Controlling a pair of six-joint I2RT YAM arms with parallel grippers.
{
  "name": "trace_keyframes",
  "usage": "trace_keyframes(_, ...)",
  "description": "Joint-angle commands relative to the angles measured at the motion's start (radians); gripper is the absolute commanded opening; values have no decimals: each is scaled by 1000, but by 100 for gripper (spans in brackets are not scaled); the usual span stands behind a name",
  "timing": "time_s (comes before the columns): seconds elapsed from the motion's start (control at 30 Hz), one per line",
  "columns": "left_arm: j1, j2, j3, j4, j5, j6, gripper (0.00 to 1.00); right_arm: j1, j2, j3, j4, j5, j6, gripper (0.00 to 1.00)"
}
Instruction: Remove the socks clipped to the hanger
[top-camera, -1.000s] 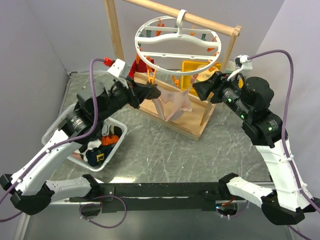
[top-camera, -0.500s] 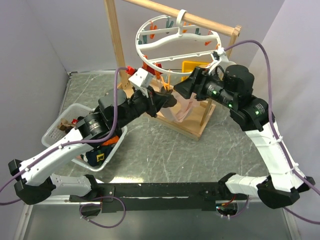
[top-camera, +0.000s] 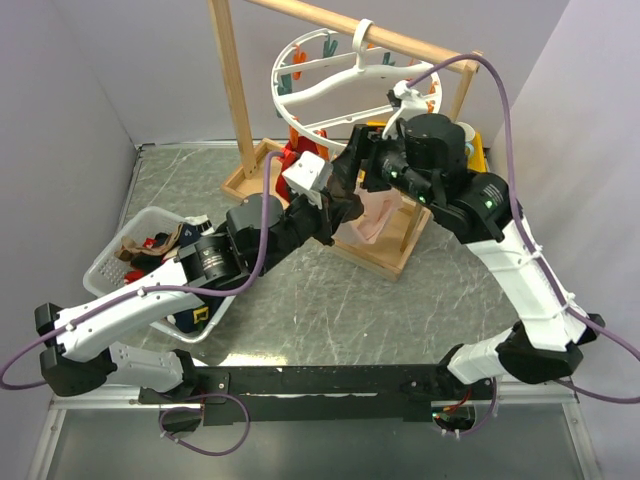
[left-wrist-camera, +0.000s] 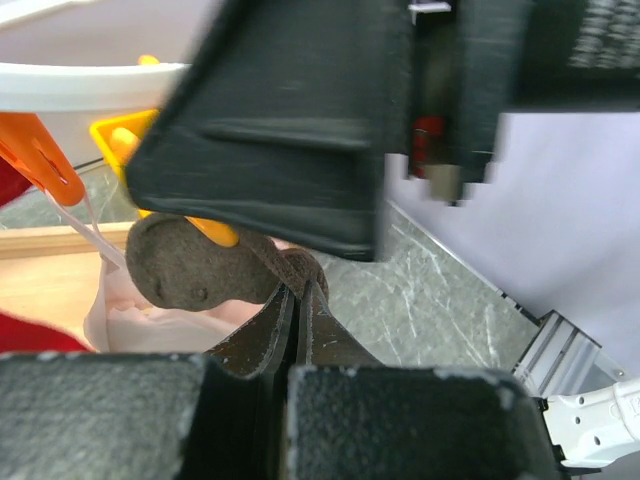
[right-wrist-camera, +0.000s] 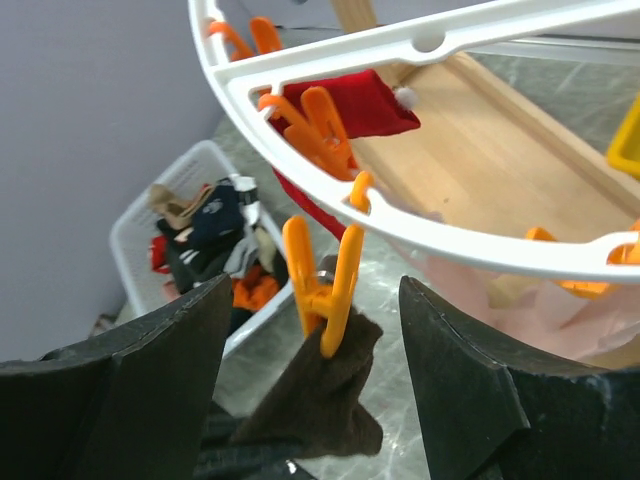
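Sock, brown, pinched at its lower end by my left gripper. Beyond it my right gripper, spread wide, flanks the orange clip holding it under the hanger. I'd squeeze the clip's handles squarely before drawing down.

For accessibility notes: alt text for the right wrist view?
The open right gripper flanks an orange clip holding a dark brown sock on the white hanger. A red sock hangs behind; a white basket sits below.
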Motion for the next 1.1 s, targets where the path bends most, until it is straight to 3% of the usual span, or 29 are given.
trace_keyframes(0.0, -23, 2, 19, 47, -57, 27, 1, 33, 42, 86, -65, 146, -55, 74)
trace_keyframes(0.17, -31, 7, 21, 48, -60, 30, 1, 56, 52, 83, -59, 175, -77, 66)
trace_keyframes(0.4, -32, 7, 13, 41, -45, 30, 1, 62, 52, 79, -45, 178, -89, 33)
trace_keyframes(0.47, -32, 17, 25, 22, -29, 30, 1, 64, 49, 77, -42, 178, -97, 29)
trace_keyframes(0.67, -32, -10, -1, -68, 21, -26, 1, 62, 29, 51, -39, 189, -109, 26)
trace_keyframes(0.9, -32, -140, -217, -186, 92, -192, 1, 60, -23, -30, 10, 187, -111, 26)
trace_keyframes(1.07, -32, -211, -278, -249, 89, -249, 1, 54, -32, -44, 23, 187, -111, 26)
